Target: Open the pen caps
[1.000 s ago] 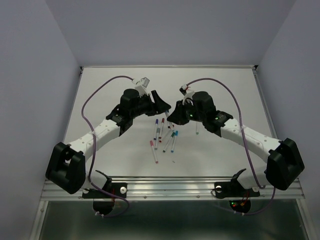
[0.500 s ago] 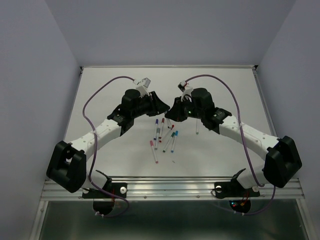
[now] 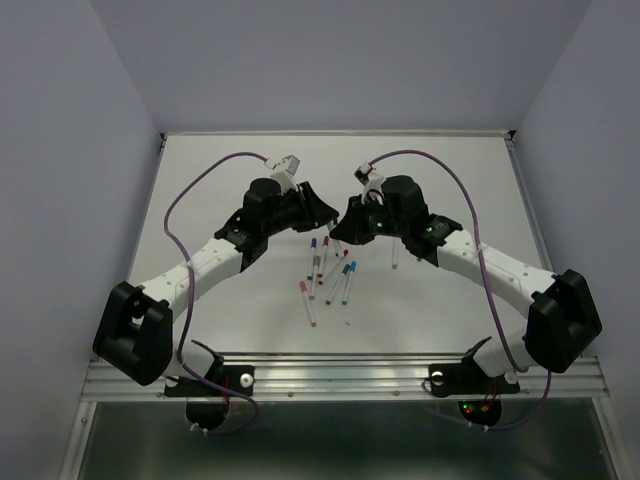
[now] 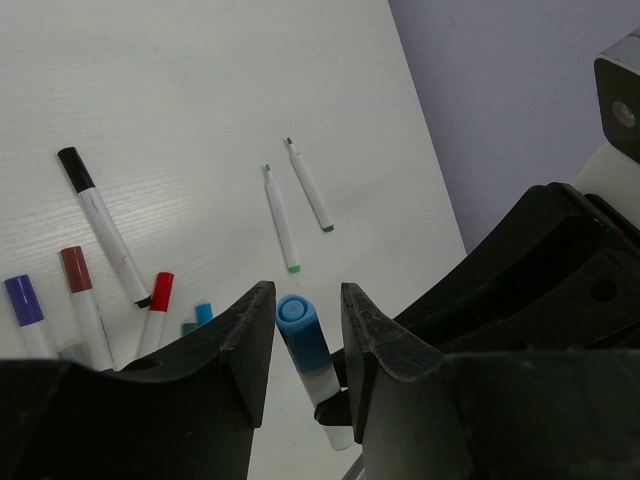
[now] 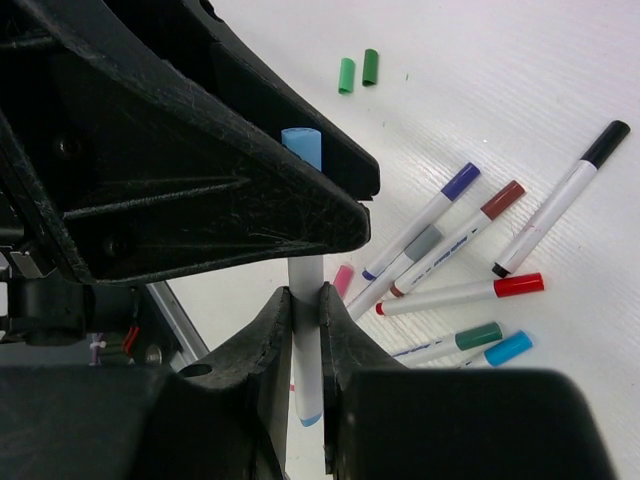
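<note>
- Right end effector (image 5: 305, 293) clamped on the barrel of a white pen (image 5: 306, 272), held off the table (image 5: 500, 90).
- Left end effector (image 4: 306, 291) jaws narrowed around its blue cap (image 4: 298, 325); contact unclear.
- Loose pens (image 5: 455, 295) lie on the table below both.

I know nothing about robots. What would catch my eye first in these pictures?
Over the middle of the white table, two hands share one white pen. The right hand clamps its barrel while the left hand brackets its blue cap. Beside them a scatter of pens lies on the table, with two loose green caps farther off.
</note>
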